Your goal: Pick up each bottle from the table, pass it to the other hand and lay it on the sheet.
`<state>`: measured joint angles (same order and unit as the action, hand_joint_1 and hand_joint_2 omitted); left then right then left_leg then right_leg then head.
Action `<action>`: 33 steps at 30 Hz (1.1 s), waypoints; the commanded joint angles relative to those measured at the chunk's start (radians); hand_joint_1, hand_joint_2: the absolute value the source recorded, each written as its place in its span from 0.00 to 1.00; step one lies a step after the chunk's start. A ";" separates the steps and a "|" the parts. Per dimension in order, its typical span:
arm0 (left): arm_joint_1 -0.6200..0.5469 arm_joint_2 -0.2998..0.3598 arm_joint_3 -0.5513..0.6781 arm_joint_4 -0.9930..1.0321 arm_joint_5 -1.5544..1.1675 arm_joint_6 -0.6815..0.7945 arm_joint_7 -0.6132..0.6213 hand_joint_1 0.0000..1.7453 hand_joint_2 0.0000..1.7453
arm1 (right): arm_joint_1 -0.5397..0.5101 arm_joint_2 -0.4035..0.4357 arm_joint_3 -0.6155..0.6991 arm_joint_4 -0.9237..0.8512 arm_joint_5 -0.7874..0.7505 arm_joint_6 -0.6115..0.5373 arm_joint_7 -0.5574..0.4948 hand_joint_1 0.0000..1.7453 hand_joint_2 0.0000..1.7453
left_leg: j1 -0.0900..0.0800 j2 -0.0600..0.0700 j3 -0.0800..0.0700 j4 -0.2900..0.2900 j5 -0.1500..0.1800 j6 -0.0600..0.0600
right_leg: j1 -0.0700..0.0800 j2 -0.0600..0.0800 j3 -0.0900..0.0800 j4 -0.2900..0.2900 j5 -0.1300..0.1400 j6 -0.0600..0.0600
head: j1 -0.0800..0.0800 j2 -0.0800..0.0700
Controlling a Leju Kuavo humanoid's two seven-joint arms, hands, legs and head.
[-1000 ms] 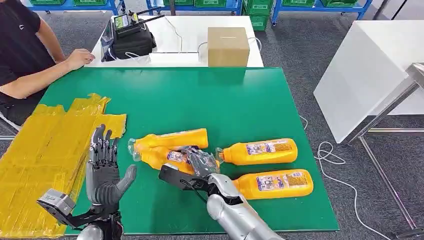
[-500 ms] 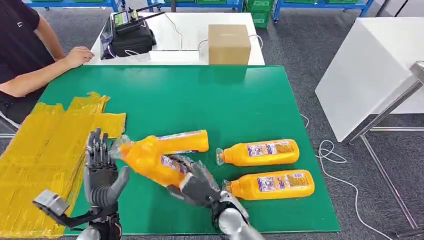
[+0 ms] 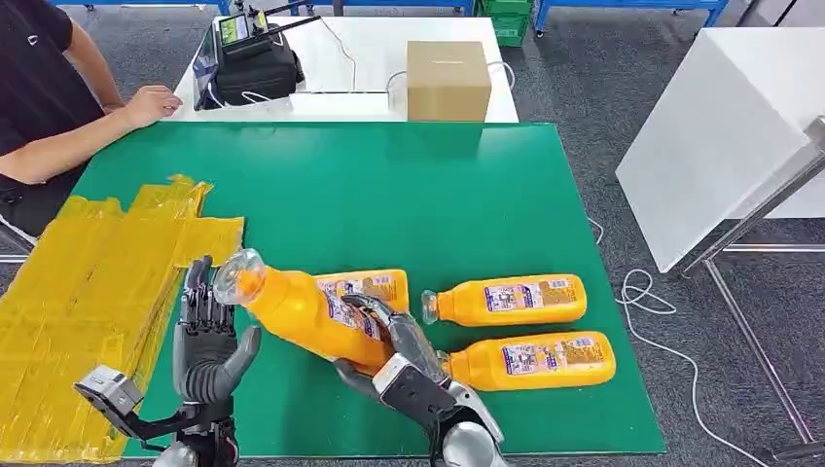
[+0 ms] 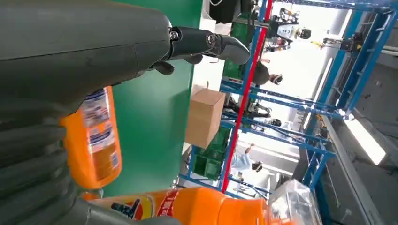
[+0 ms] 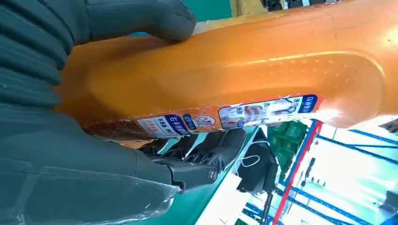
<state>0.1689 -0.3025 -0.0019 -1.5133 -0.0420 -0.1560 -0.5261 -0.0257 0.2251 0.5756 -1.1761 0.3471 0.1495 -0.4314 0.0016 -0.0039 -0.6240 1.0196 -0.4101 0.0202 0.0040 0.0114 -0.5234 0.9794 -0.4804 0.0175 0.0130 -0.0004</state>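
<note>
My right hand (image 3: pixel 394 360) grips an orange bottle (image 3: pixel 306 311) by its lower body, lifted off the green table (image 3: pixel 389 195) with its clear cap (image 3: pixel 238 275) tilted toward my left hand (image 3: pixel 206 341). In the right wrist view the fingers (image 5: pixel 202 150) wrap the bottle (image 5: pixel 225 65). My left hand stands upright with fingers spread, empty, just beside the cap. The left wrist view catches the held bottle (image 4: pixel 202 208) near that hand. Three more orange bottles lie on the table: one (image 3: pixel 375 285) behind the held one, two (image 3: pixel 506 300) (image 3: pixel 530 358) to its right. The yellow sheet (image 3: pixel 88 292) lies at the left.
A person's arm (image 3: pixel 88 126) rests on the white table (image 3: pixel 340 73) at the back left, where a cardboard box (image 3: pixel 448 80) and a black bag (image 3: pixel 255 70) stand. A white cabinet (image 3: pixel 720 126) and loose cable (image 3: pixel 637 292) are on the right.
My right hand has lifted the bottle off the table and swung its cap up toward the left hand. The left hand has stayed upright and spread.
</note>
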 commanded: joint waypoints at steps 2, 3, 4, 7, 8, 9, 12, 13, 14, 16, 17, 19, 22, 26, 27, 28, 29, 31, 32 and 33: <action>-0.036 0.022 0.009 0.062 -0.005 -0.005 0.004 0.00 1.00 | -0.021 -0.039 0.004 -0.002 0.008 -0.005 -0.006 1.00 1.00 | -0.001 -0.001 0.002 -0.002 0.000 -0.001 | -0.001 -0.001 0.003 -0.001 0.000 0.000 | 0.000 0.000; -0.036 0.022 0.009 0.062 -0.005 -0.005 0.004 0.00 1.00 | -0.021 -0.039 0.004 -0.002 0.008 -0.005 -0.006 1.00 1.00 | -0.001 -0.001 0.001 -0.001 0.000 -0.001 | -0.001 -0.001 0.002 -0.001 0.000 0.000 | 0.000 0.000; -0.036 0.022 0.009 0.062 -0.005 -0.005 0.004 0.00 1.00 | -0.021 -0.039 0.004 -0.002 0.008 -0.005 -0.006 1.00 1.00 | -0.001 -0.001 0.003 -0.002 0.000 -0.001 | -0.001 -0.002 0.003 -0.002 0.000 0.000 | 0.000 0.000; -0.040 0.025 -0.001 0.075 0.000 -0.019 0.004 0.00 1.00 | -0.025 -0.037 -0.010 0.002 0.008 -0.008 -0.007 1.00 1.00 | 0.000 -0.001 0.001 -0.001 0.000 -0.001 | 0.000 -0.001 -0.003 -0.001 0.000 0.000 | 0.000 0.000; -0.040 0.025 -0.002 0.076 0.000 -0.019 0.004 0.00 1.00 | -0.027 -0.037 -0.012 0.001 0.007 -0.008 -0.007 1.00 1.00 | -0.001 -0.001 0.002 -0.002 0.001 -0.001 | -0.001 -0.002 -0.002 -0.001 0.000 0.000 | 0.000 0.000; -0.041 0.030 -0.010 0.079 0.008 -0.034 0.006 0.00 1.00 | -0.028 -0.033 -0.019 0.002 0.004 -0.008 -0.008 1.00 1.00 | -0.001 -0.001 0.001 -0.002 0.000 -0.001 | -0.001 -0.002 -0.003 -0.001 0.000 0.000 | 0.000 0.000; -0.045 0.051 -0.047 0.102 0.088 -0.143 0.010 0.00 1.00 | -0.058 -0.017 -0.048 0.028 0.005 -0.019 -0.004 1.00 1.00 | -0.001 0.000 0.001 -0.002 0.000 -0.001 | -0.001 -0.001 -0.004 -0.001 0.000 0.000 | 0.000 0.000; -0.047 0.059 -0.061 0.114 0.115 -0.177 0.009 0.00 1.00 | -0.074 -0.015 -0.056 0.040 0.005 -0.018 -0.005 1.00 1.00 | -0.001 0.000 0.003 -0.002 0.000 -0.001 | -0.001 -0.001 -0.002 -0.001 0.000 0.000 | 0.000 0.000; -0.051 0.069 -0.076 0.127 0.140 -0.210 0.003 0.00 1.00 | -0.086 -0.010 -0.067 0.055 0.001 -0.022 -0.006 1.00 1.00 | -0.001 0.000 0.002 -0.002 0.001 -0.001 | -0.001 -0.001 -0.002 -0.001 0.000 0.000 | 0.000 0.000; -0.057 0.080 -0.093 0.143 0.165 -0.231 -0.004 0.00 1.00 | -0.108 -0.003 -0.078 0.075 -0.002 -0.024 -0.007 1.00 1.00 | -0.001 0.000 0.002 -0.003 0.001 -0.001 | -0.001 -0.001 0.000 -0.002 0.000 0.000 | 0.000 0.000; -0.060 0.082 -0.094 0.147 0.172 -0.234 -0.006 0.00 1.00 | -0.115 0.000 -0.077 0.082 -0.002 -0.024 -0.008 1.00 1.00 | -0.001 0.000 0.001 -0.003 0.001 -0.001 | -0.001 -0.001 0.000 -0.002 0.000 0.000 | 0.000 0.000; -0.064 0.084 -0.092 0.154 0.179 -0.237 -0.006 0.00 1.00 | -0.125 0.008 -0.067 0.092 0.000 -0.021 -0.010 1.00 1.00 | -0.002 0.001 0.003 -0.003 0.000 -0.001 | -0.001 -0.001 0.004 -0.002 0.000 0.000 | 0.000 0.000; -0.066 0.086 -0.088 0.158 0.183 -0.241 -0.006 0.00 1.00 | -0.131 0.015 -0.058 0.102 0.001 -0.023 -0.010 1.00 1.00 | -0.001 0.000 0.000 -0.002 0.001 -0.001 | -0.001 0.000 0.003 -0.001 0.000 0.000 | 0.000 0.000; -0.066 0.086 -0.088 0.158 0.183 -0.241 -0.006 0.00 1.00 | -0.131 0.015 -0.058 0.102 0.001 -0.023 -0.010 1.00 1.00 | -0.001 0.000 0.002 -0.003 0.000 -0.001 | -0.001 -0.001 0.005 -0.002 0.000 0.000 | 0.000 0.000; -0.066 0.086 -0.088 0.158 0.183 -0.241 -0.006 0.00 1.00 | -0.131 0.015 -0.058 0.102 0.001 -0.023 -0.010 1.00 1.00 | -0.001 0.000 0.001 -0.002 0.000 -0.001 | -0.001 -0.001 0.004 -0.001 0.000 0.000 | 0.000 0.000; -0.066 0.086 -0.088 0.158 0.183 -0.241 -0.006 0.00 1.00 | -0.131 0.015 -0.058 0.102 0.001 -0.023 -0.010 1.00 1.00 | -0.001 0.000 0.000 -0.001 0.001 -0.001 | -0.001 -0.001 0.003 -0.001 0.000 0.000 | 0.000 0.000; -0.066 0.086 -0.088 0.158 0.183 -0.241 -0.006 0.00 1.00 | -0.131 0.015 -0.058 0.102 0.001 -0.023 -0.010 1.00 1.00 | -0.001 0.000 0.001 -0.002 0.000 -0.001 | -0.001 -0.001 0.004 -0.001 0.000 0.000 | 0.000 0.000; -0.066 0.085 -0.085 0.159 0.186 -0.243 -0.005 0.00 1.00 | -0.138 0.017 -0.048 0.113 0.002 -0.027 -0.010 1.00 1.00 | -0.001 0.000 0.000 -0.001 0.001 -0.001 | 0.000 -0.001 0.003 -0.001 0.000 0.000 | 0.000 0.000; -0.067 0.083 -0.082 0.159 0.187 -0.242 -0.004 0.00 1.00 | -0.143 0.021 -0.041 0.119 0.004 -0.026 -0.010 1.00 1.00 | -0.001 0.000 0.001 -0.002 0.000 -0.001 | -0.001 -0.001 0.004 -0.001 0.000 0.000 | 0.000 0.000; -0.068 0.082 -0.079 0.159 0.185 -0.239 -0.004 0.00 1.00 | -0.149 0.028 -0.028 0.127 0.008 -0.020 -0.009 1.00 1.00 | -0.001 0.000 0.000 -0.001 0.001 -0.001 | -0.001 0.000 0.002 -0.001 0.000 0.000 | 0.000 0.000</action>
<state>0.1351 -0.2586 -0.0721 -1.4202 0.1392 -0.3937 -0.5364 -0.1071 0.2495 0.5299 -1.1360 0.3471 0.1282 -0.4406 0.0016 -0.0039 -0.6265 1.0196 -0.4098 0.0204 0.0041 0.0114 -0.5228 0.9795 -0.4803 0.0175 0.0126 -0.0004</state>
